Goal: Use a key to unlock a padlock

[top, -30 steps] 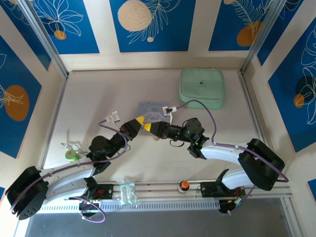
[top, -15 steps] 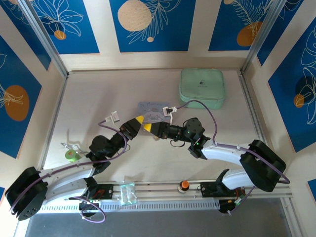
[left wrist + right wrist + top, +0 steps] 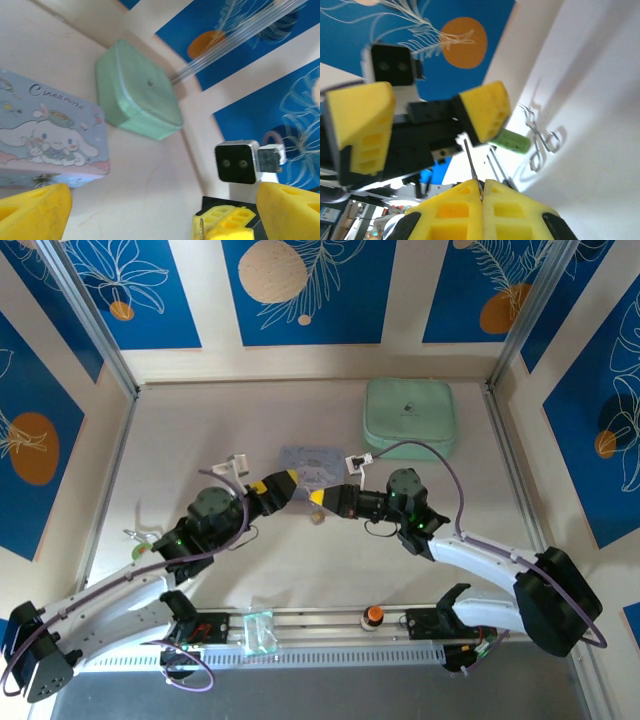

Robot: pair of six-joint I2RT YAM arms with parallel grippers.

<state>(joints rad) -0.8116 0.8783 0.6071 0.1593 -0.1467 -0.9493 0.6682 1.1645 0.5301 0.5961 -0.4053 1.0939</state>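
While the key (image 3: 471, 167) is pinched in the closed right gripper (image 3: 318, 498), blade aimed at 10 o'clock toward the wide-spread, empty left gripper (image 3: 281, 482), a pale speck, possibly the padlock (image 3: 318, 517), is noted at 6 o'clock of the right tip.

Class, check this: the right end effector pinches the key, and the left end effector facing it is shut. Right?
No: the left end effector is open, jaws wide apart, as the right wrist view shows. The right end effector does pinch the key.
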